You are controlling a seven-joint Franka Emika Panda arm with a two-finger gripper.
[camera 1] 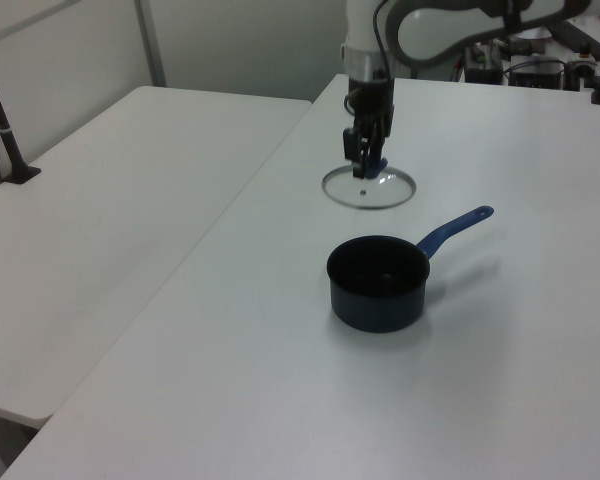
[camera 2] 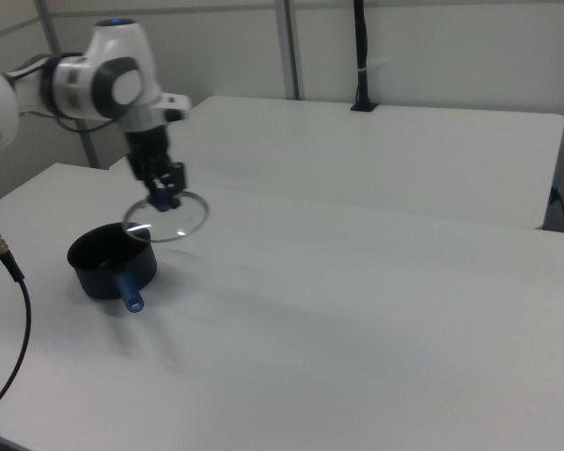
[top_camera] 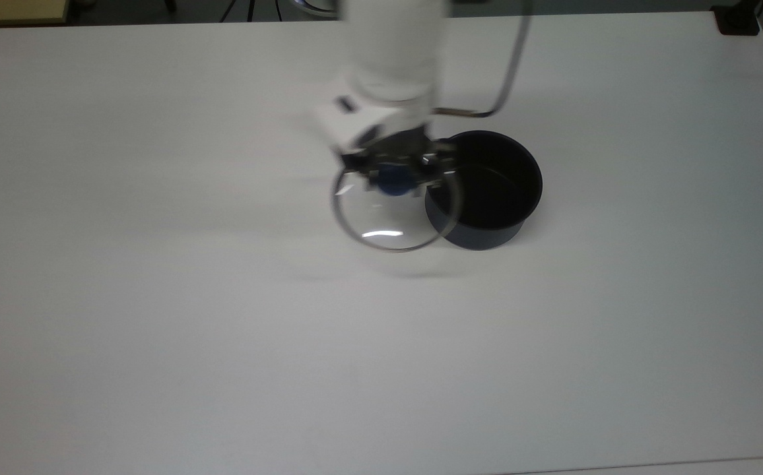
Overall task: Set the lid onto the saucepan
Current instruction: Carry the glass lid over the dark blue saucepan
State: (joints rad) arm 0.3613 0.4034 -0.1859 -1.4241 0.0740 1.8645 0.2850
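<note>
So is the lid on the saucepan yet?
Not yet. The gripper holds the lid in the air beside the saucepan, whose mouth is open.

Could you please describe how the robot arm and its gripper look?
The arm has a glossy white shell with dark grey bands at the joints and a blue light on top in the right view. The gripper is black, small and two-fingered, under a white wrist block. A thin dark cable loops out beside the wrist in the top view.
</note>
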